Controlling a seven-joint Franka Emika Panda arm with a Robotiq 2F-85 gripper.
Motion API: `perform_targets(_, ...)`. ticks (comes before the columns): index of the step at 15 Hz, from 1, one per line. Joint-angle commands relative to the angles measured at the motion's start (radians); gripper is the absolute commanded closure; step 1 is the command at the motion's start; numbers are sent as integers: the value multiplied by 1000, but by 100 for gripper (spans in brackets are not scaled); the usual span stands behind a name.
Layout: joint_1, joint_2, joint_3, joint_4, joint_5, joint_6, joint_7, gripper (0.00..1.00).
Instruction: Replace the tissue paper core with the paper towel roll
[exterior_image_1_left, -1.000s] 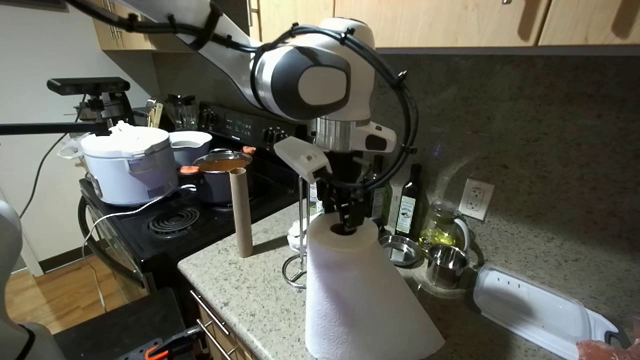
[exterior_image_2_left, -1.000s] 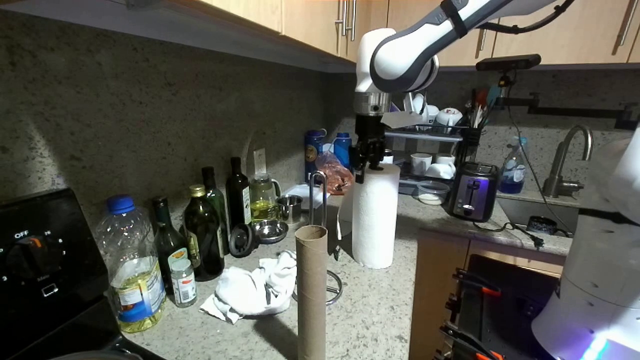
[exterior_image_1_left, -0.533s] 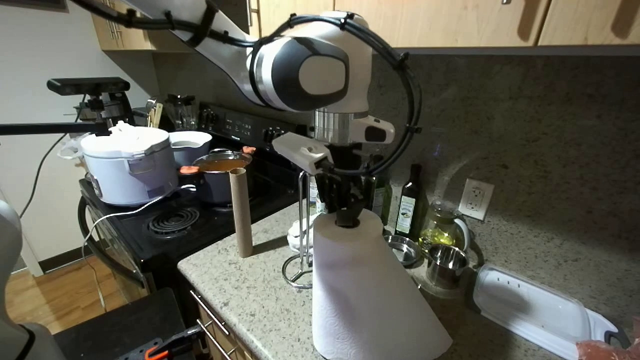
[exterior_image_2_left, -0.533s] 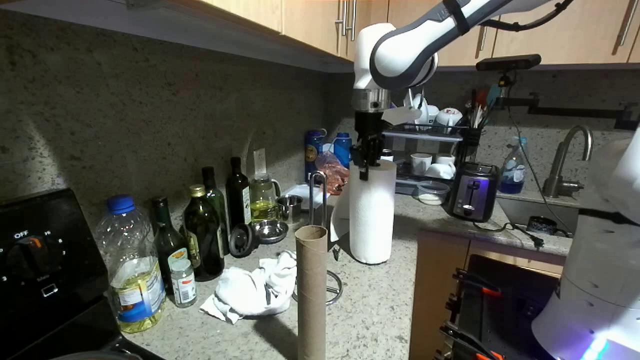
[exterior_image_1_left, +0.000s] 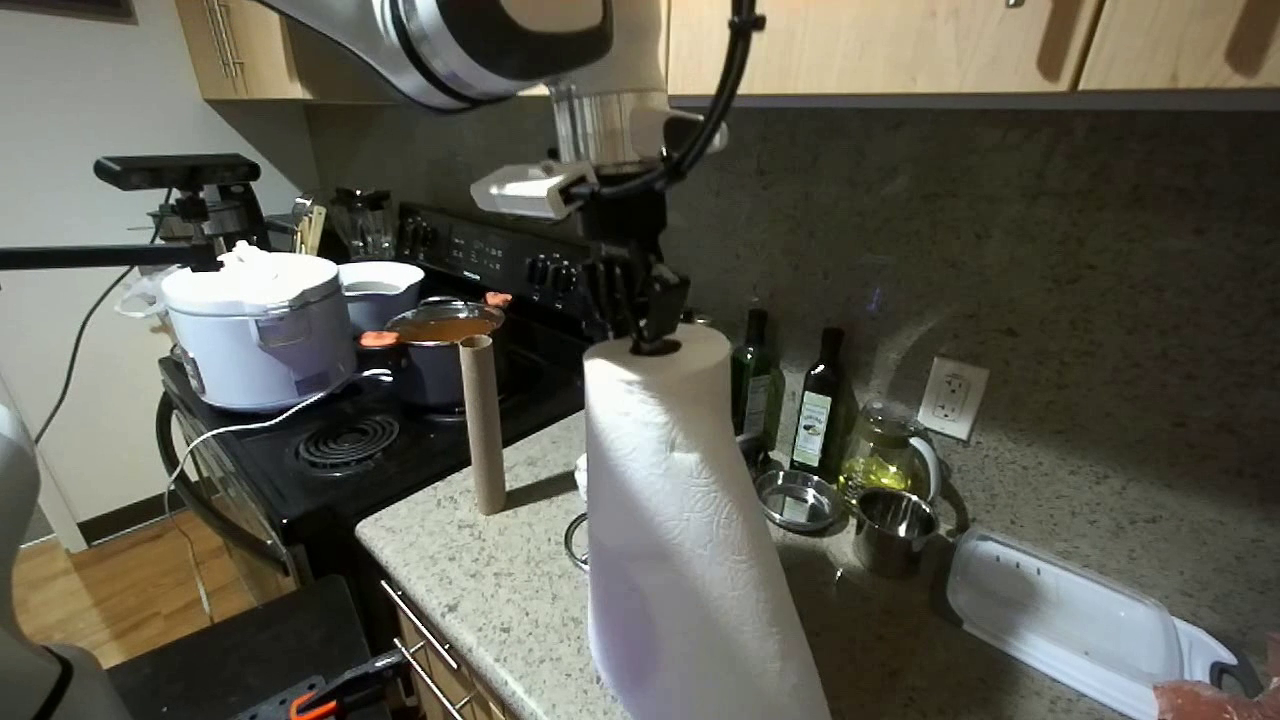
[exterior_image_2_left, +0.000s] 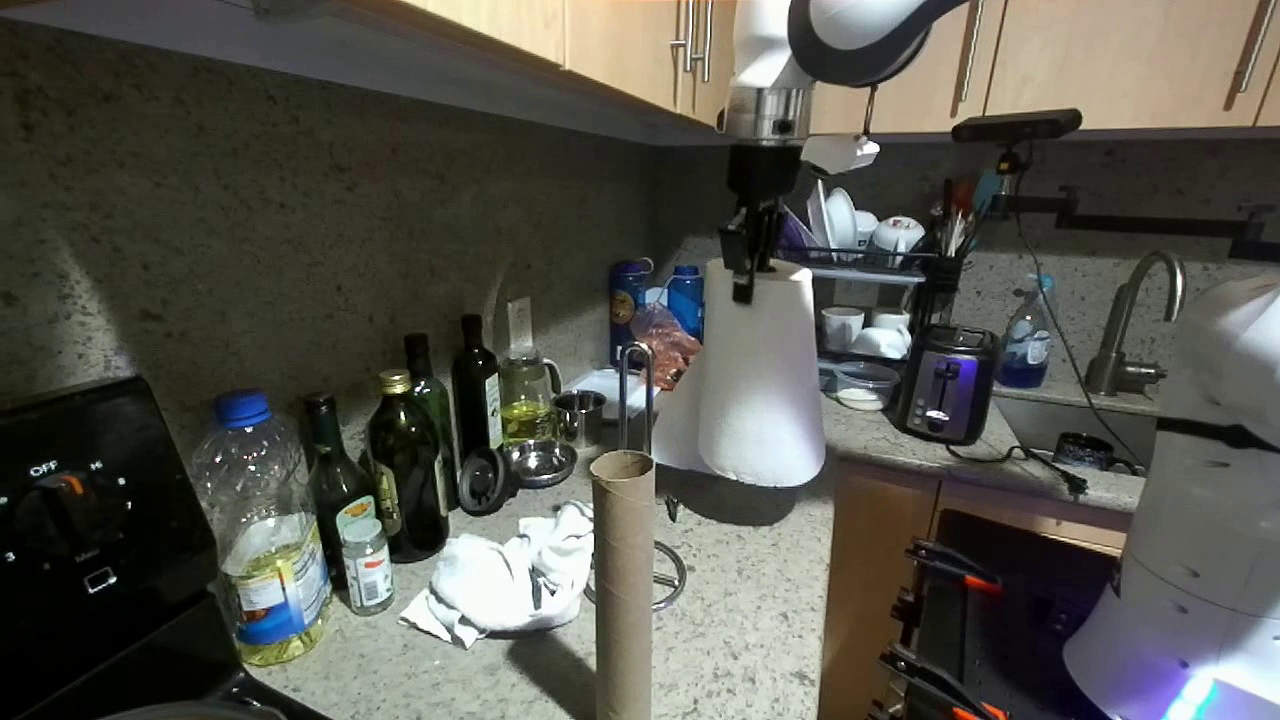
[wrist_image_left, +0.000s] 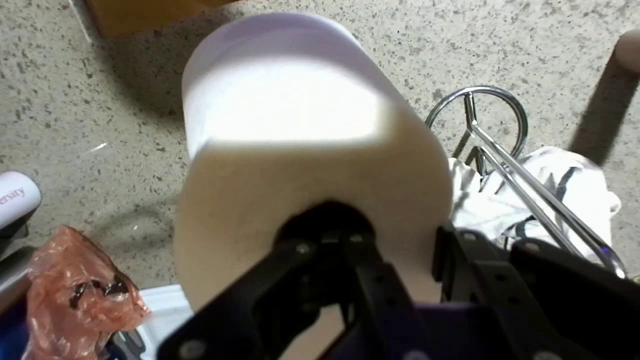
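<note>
Exterior view: towel roll's (exterior_image_2_left: 762, 385) bottom edge clears counter (exterior_image_2_left: 745, 615).

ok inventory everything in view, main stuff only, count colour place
Fat paper towel roll: one, white, held above counter
Slim cardboard tube: one, brown, upright on counter
Thin metal holder: one, silver, on counter
Crumpled cloth: one, white, beside holder
Tall glass bottles: four, dark, near backsplash
Plastic oil bottle: one, clear, near stove
Round cooker: one, white, on stove
Orange-handled pot: one, dark, on stove
Round steel vessels: two, silver, near bottles
Rectangular plastic tray: one, white, on counter
Crinkled plastic bag: one, orange, by tray
Boxy toaster: one, dark, on counter
Robot's jointed arm: one, white, above roll
Two-finger gripper: one, black, pinching roll's wall
</note>
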Motion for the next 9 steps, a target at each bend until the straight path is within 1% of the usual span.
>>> perform_targets(1, 21, -130, 12, -10, -1, -57, -35, 93)
perform_targets(5, 37, -248, 14, -15, -3, -69, -54, 93)
perform_targets(9, 64, -341, 14, -15, 9, -48, -95, 93)
